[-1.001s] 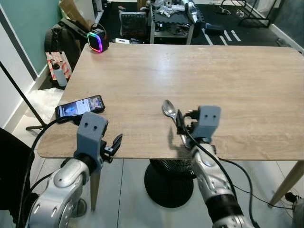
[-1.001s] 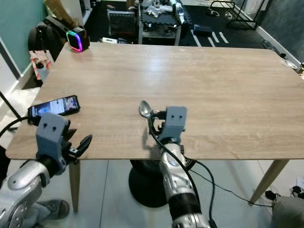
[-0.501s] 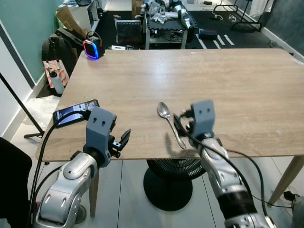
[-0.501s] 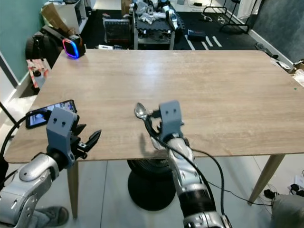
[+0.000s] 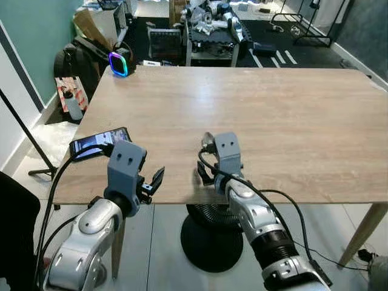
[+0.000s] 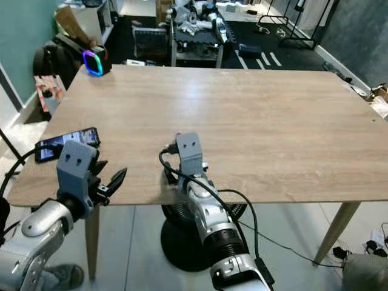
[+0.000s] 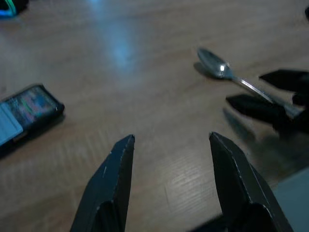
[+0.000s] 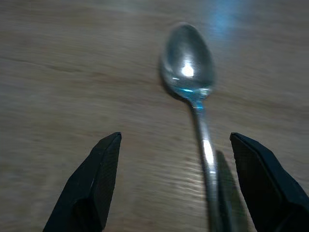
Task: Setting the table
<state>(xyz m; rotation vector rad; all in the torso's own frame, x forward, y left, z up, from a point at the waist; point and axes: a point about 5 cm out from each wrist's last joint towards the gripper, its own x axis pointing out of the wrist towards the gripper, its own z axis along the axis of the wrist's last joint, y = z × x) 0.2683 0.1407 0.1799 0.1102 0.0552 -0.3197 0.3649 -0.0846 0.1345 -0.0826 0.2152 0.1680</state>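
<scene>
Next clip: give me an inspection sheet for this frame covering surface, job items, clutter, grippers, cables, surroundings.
Surface: wooden table, mostly bare.
Job's things: spoon lying flat near the front edge.
Clutter: phone at the left edge, screen lit; glowing speaker at the far left corner.
Grippers: right gripper jaws open, straddling the spoon handle; left gripper open over the front edge, holding nothing.
Cables: black cable running from the left gripper.
Surroundings: cluttered cart and bags beyond the table.

My head views are bright and sharp, with pale overhead glare on the light wooden table [image 5: 260, 103] toward 12 o'clock. Both wrist views are dim and blurred.
</scene>
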